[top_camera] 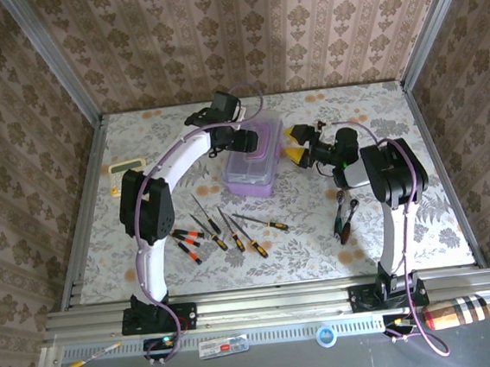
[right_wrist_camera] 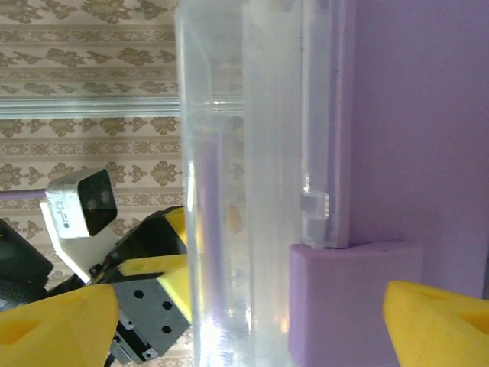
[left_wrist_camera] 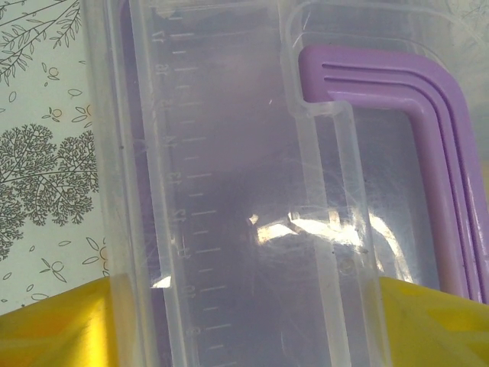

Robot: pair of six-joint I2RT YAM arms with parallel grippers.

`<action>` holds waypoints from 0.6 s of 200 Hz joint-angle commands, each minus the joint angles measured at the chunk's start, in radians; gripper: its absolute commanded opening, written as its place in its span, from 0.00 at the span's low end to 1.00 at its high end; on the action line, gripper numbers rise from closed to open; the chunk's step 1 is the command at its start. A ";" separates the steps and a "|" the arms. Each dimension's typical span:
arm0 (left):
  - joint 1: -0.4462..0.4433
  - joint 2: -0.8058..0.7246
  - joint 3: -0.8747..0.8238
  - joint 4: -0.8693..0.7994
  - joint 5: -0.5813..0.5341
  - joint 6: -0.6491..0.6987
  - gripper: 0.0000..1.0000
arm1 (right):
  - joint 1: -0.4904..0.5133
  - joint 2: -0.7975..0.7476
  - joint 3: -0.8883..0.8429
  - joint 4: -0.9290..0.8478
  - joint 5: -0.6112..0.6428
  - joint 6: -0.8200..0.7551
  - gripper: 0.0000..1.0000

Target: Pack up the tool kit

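Right jaws released, just off the right side of the purple tool kit box (top_camera: 259,172). Left jaws at its clear lid (left_wrist_camera: 229,153), can't tell if gripping.

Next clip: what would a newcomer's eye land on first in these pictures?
The translucent purple box in the middle of the table: the left gripper straddles its clear lid, the right gripper stands open at its right edge. Then the screwdrivers scattered near left, and the pliers near right.
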 commanded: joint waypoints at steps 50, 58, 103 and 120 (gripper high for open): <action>0.036 0.140 -0.103 -0.155 0.017 0.040 0.64 | 0.053 0.084 0.092 -0.076 -0.043 -0.065 0.92; 0.037 0.140 -0.105 -0.153 0.025 0.040 0.64 | 0.055 0.094 0.095 -0.074 -0.043 -0.062 0.92; 0.039 0.138 -0.106 -0.141 0.069 0.039 0.63 | 0.057 0.129 0.098 -0.020 -0.053 -0.040 0.93; 0.039 0.140 -0.106 -0.141 0.072 0.040 0.63 | 0.067 0.132 0.111 -0.003 -0.054 -0.029 0.93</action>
